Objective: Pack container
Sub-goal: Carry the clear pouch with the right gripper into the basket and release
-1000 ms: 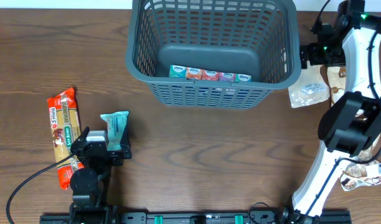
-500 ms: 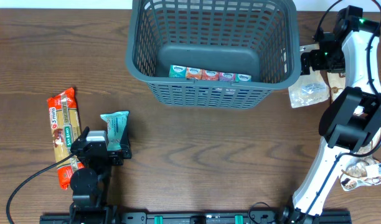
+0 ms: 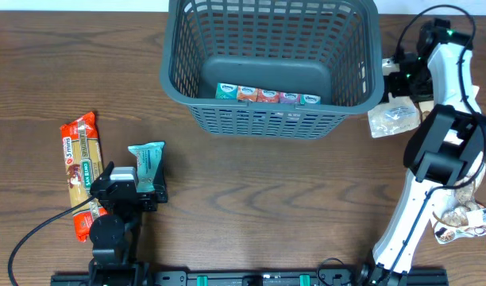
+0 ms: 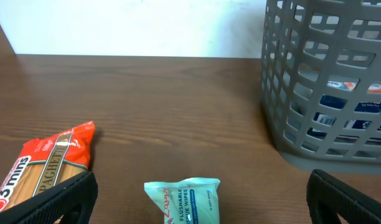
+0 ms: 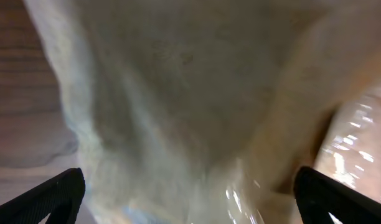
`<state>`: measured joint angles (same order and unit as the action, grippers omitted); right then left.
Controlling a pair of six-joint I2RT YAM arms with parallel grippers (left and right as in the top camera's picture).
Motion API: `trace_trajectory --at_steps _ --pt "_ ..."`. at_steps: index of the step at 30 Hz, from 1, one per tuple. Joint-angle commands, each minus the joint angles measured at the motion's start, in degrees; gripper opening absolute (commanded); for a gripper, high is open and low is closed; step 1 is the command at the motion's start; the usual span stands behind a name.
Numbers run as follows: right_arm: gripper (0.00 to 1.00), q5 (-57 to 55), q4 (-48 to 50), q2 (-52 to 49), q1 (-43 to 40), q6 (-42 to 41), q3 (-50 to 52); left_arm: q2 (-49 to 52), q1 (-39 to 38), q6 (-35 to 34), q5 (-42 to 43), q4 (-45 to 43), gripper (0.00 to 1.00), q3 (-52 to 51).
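The dark brown wood-grain tabletop [image 3: 251, 206] carries everything. The large dark grey plastic basket [image 3: 267, 119], rectangular with rounded corners and slotted lattice walls, stands at the far middle of it. Inside, on its solid floor, a row of small colourful packets [image 3: 267, 95] lies along the near wall.

The white right arm [image 3: 453, 71] rises from the near right corner and reaches to the far right, just beside the basket's right wall. The right gripper [image 5: 190, 193] hangs close above a pale translucent plastic bag [image 3: 392, 117] that lies on the tabletop next to the basket. In the right wrist view its jaws stand wide apart at the two lower corners, released, and the blurred bag fills the space between them.

The black left gripper [image 3: 130, 187] sits low at the near left. Its jaws are also spread wide and hold nothing.

A long orange-red packet of spaghetti [image 3: 80, 171] lies at the left, partly under the left gripper. A small teal packet of flushable wipes [image 3: 148, 165] lies just beside it, between the spread jaws in the left wrist view.

A few crinkled clear packets [image 3: 465, 218] lie at the near right, by the right arm's base.
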<state>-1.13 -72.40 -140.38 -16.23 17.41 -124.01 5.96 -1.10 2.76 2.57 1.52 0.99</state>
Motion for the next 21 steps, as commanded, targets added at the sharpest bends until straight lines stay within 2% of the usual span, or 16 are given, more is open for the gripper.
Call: trace_trajectory --at_steps 1,7,8,11,12,16,18,21 --pt "0.99 -0.28 -0.04 -2.19 -0.24 1.07 0.33 0.17 -0.22 -0.52 -1.95 2.51 0.99 -0.74" --pt "0.99 0.09 -0.02 -3.65 -0.20 1.09 0.37 0.17 -0.22 -0.52 -1.95 2.51 0.99 -0.74" --pt "0.96 0.11 -0.02 -3.65 -0.20 1.09 0.37 0.17 -0.22 -0.52 -1.95 2.51 0.99 -0.74" --pt "0.68 0.11 0.07 -3.65 -0.20 1.09 0.37 0.17 -0.22 -0.52 -1.95 2.51 0.99 -0.74" --pt "0.62 0.13 0.02 -3.65 -0.20 1.11 0.37 0.17 -0.22 -0.52 -1.95 2.51 0.99 -0.74" --pt "0.22 2.86 -0.26 -3.65 -0.20 2.45 0.37 0.17 -0.22 -0.52 -1.95 2.51 0.99 -0.74" --pt "0.11 4.87 -0.48 -3.65 -0.20 2.62 0.37 0.17 -0.22 -0.52 -1.95 2.51 0.99 -0.74" --pt "0.04 7.26 -0.72 -3.63 -0.15 2.56 0.35 0.17 -0.22 -0.52 -1.95 2.51 0.99 -0.72"
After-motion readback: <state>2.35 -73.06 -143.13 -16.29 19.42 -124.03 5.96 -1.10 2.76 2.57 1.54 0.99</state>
